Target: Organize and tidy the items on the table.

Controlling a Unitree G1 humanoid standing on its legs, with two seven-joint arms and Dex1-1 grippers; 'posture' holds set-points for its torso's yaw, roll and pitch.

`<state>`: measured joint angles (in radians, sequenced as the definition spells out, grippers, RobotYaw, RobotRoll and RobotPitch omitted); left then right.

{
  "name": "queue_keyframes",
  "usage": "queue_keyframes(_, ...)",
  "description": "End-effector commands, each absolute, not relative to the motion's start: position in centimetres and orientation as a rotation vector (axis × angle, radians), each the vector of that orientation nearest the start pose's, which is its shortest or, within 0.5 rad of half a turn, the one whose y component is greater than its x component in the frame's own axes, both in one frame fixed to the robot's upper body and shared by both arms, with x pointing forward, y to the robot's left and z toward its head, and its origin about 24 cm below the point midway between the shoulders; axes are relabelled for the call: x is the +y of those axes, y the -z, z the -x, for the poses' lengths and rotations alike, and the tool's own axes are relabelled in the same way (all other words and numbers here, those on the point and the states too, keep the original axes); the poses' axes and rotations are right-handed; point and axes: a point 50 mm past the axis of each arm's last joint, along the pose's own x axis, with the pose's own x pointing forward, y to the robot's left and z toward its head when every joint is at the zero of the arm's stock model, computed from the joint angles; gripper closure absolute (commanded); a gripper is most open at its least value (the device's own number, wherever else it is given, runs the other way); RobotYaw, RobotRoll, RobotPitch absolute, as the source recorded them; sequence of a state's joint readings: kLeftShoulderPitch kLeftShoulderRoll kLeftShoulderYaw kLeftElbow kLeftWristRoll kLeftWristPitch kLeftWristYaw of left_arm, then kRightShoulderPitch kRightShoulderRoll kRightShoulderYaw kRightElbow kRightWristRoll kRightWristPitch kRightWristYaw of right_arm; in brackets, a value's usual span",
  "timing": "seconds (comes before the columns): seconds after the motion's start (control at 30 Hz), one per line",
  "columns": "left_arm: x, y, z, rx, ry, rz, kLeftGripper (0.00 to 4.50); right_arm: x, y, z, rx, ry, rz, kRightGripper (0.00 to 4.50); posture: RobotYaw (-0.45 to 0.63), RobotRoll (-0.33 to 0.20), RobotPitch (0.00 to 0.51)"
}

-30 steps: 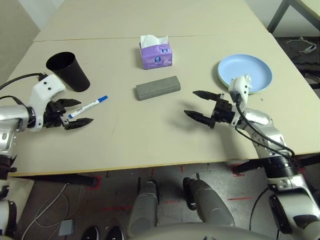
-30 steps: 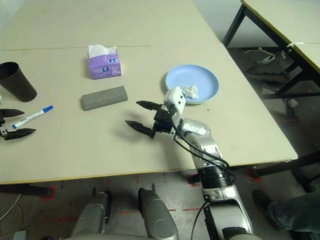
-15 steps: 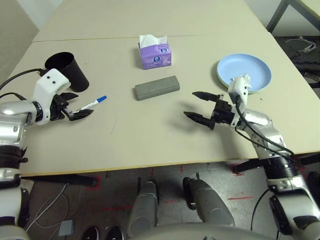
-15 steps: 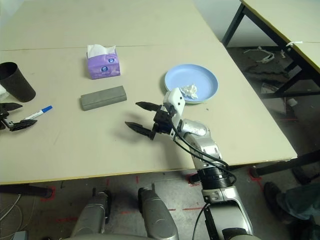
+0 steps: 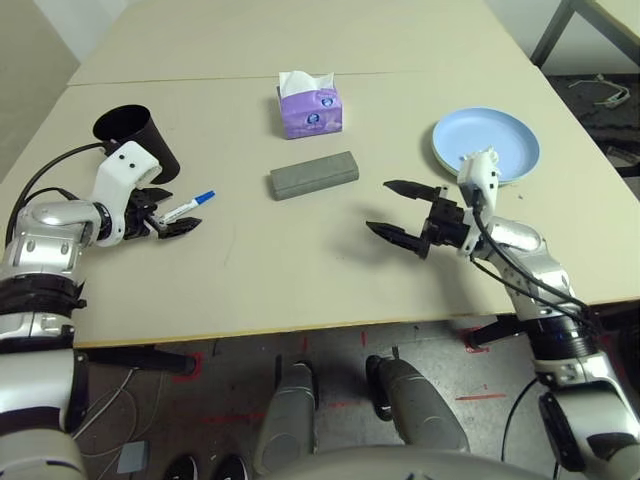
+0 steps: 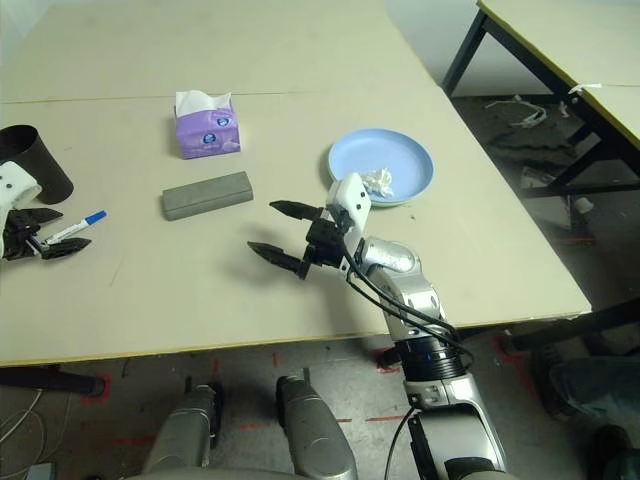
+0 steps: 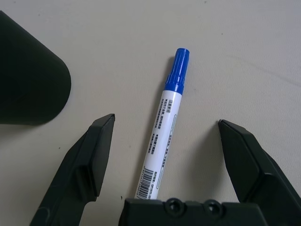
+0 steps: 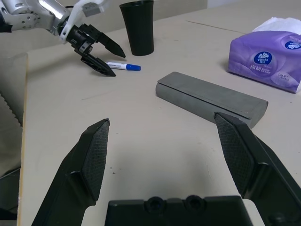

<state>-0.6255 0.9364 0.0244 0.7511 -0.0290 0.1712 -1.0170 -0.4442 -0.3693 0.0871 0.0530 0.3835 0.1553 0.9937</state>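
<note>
Cup: one black cup stands upright at the far left of the counter, mouth up. It looks light and stiff and would tip with a nudge, so I'd take it round the wall.

Left pincer: the left pincer has its fingers spread wide, one on each side of the marker's barrel with a gap to either side. Nothing is gripped yet.

Marker: one white marker with a blue cap lies flat just beside the cup. It seems light, hard and round, so likely to roll or skid. I'd pinch it across the middle of the white barrel, not on the cap.

Case: one grey oblong case lies flat mid-counter, apart from everything else. It looks rigid and matt, so a grip across its narrow width should hold.

Tissue box: one purple box sits beyond the case, a white tissue sticking up from the top. The card is light and would crush, so I'd hold the side walls gently.

Right pincer: the right pincer hovers over bare counter with fingers wide apart, holding nothing, its tips turned toward the case.

Plate: I see one blue plate at the right. It looks smooth and probably slick, best lifted by the rim.

Tissue: one crumpled white wad lies in the plate, soft and nearly weightless.
</note>
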Motion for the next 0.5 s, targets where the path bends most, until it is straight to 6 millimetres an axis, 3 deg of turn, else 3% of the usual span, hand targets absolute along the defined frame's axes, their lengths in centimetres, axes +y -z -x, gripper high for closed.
queue_keyframes(0.03,35.6,-12.9,-30.2,0.603,0.502,-0.479,0.56,-13.0,-14.0,-29.4,-0.164,-1.172,0.101,0.00,-0.22,0.000,0.201)
queue_keyframes(0.4,34.9,-13.3,-29.6,0.613,0.624,-0.478,4.17,-13.0,-14.0,-29.5,-0.160,-1.173,0.098,0.00,-0.21,0.000,0.203)
queue_keyframes(0.5,34.5,-13.3,-28.8,0.638,0.706,-0.482,4.21,-12.9,-13.8,-29.5,-0.158,-1.174,0.097,0.00,-0.21,0.000,0.203)
